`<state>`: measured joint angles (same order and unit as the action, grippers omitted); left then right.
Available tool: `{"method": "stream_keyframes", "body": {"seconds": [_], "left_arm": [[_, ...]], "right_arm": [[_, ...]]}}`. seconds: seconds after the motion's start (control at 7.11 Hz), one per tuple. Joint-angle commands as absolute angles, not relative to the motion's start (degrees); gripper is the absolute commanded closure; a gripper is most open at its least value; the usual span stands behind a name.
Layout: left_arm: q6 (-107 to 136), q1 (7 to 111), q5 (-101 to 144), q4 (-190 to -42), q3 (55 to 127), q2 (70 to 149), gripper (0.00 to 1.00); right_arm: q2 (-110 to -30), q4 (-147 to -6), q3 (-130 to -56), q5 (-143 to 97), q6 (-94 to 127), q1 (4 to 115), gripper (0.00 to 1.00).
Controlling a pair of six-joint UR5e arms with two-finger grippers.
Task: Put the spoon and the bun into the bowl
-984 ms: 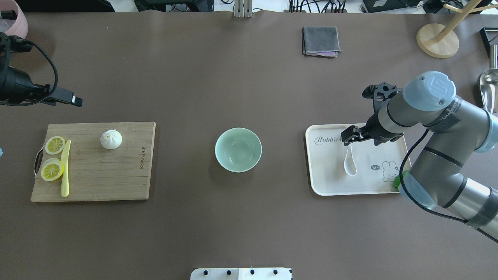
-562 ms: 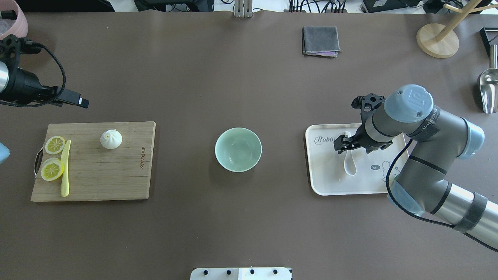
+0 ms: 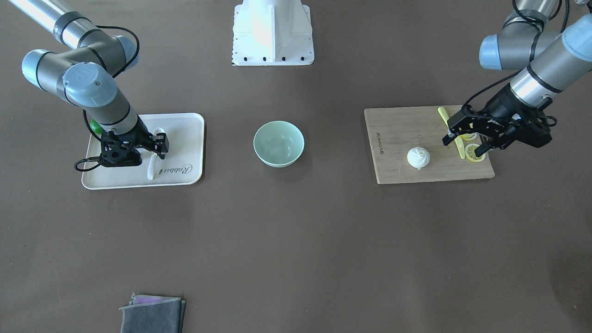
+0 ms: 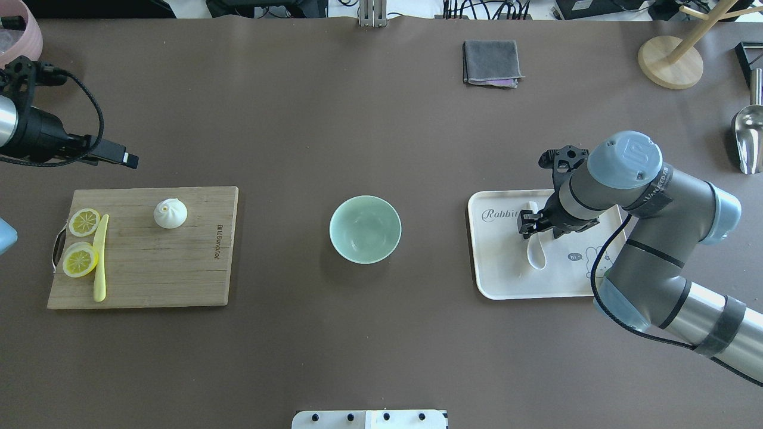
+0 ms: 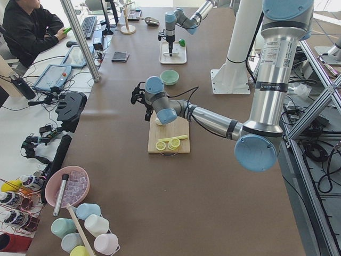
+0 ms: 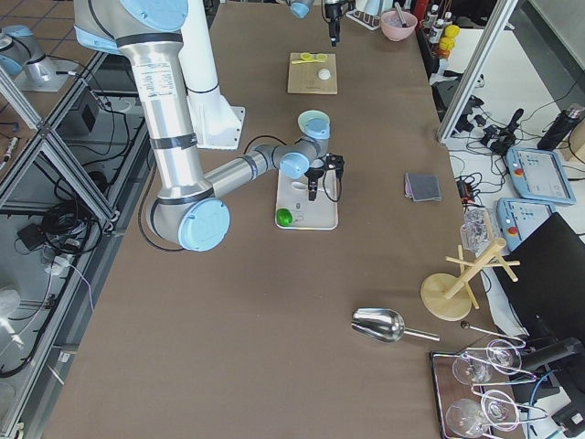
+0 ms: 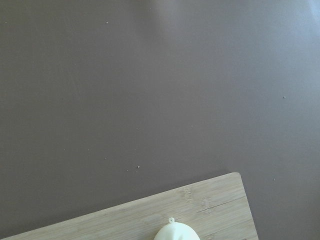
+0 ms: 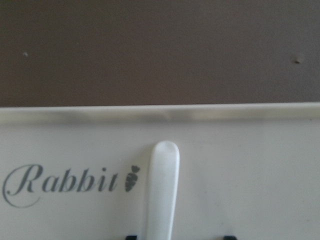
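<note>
One glossy white spoon, deep scoop, on tray.

Silver-grey arms, pale-blue joint caps, black cables; left pincer & right pincer black.

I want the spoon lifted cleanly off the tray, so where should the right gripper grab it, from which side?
Grip the spoon by its handle, down from above, jaws across its width. It lies flat on the tray; the handle is narrow and straight, the scoop wide and rounded. The right gripper hangs open astride the handle.
</note>
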<state>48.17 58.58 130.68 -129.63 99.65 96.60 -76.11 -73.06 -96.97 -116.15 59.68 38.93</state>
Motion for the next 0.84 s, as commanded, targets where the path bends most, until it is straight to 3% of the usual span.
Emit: {"method": "stream_keyframes", "body": {"seconds": [0.0, 0.42, 0.7], "left_arm": [[48.2, 58.5, 130.7, -129.6, 99.6, 96.6, 0.02], [48.2, 58.4, 130.7, -129.6, 99.6, 97.2, 0.02], [48.4, 54.6, 128.4, -129.8, 99.5, 97.2, 0.02]], "right_arm": [[-75.9, -73.3, -97.9, -116.5, 59.7, 39.6, 1.00], [-74.6, -74.7, -99.3, -120.2, 59.7, 43.7, 1.00], [-69.6, -83.9, -102.2, -120.9, 59.8, 44.5, 1.00]]}}
